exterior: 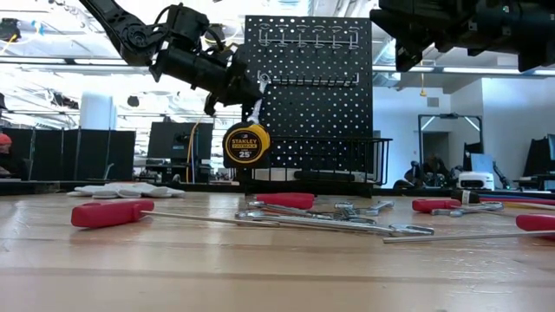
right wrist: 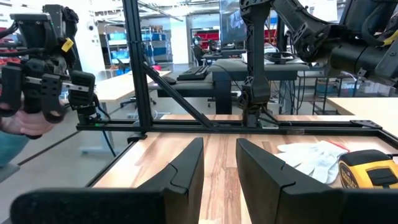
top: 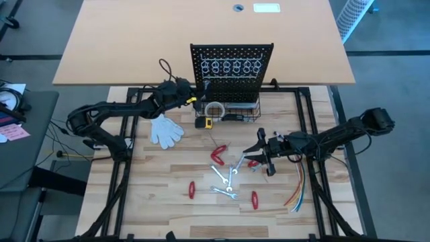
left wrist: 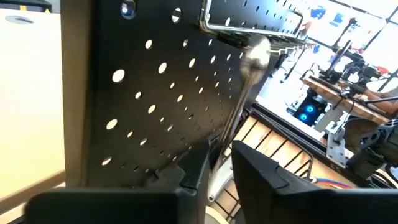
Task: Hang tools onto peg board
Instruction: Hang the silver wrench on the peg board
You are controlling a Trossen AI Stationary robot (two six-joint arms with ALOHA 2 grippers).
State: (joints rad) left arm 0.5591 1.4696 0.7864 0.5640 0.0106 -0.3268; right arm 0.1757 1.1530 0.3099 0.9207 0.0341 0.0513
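The peg board [top: 232, 67] stands upright at the far middle of the table. A silver wrench [left wrist: 245, 93] hangs by its head from a metal hook [left wrist: 249, 30] on the board. My left gripper [left wrist: 219, 152] is level at the board's left part. It is open by a narrow gap, one finger on either side of the wrench's lower shaft. Red-handled tools [top: 218, 156] and silver wrenches [top: 225, 178] lie on the table's middle. My right gripper [top: 263, 153] hovers open just right of them with nothing between its fingers [right wrist: 186, 168].
A white glove [top: 165, 130] lies left of the board. A yellow tape measure [exterior: 246, 143] and a white tape roll [top: 215, 109] sit at the wire basket [top: 235, 115]. Coloured wires [top: 297, 191] lie at the right. A person's hand [right wrist: 25, 124] shows beyond the table.
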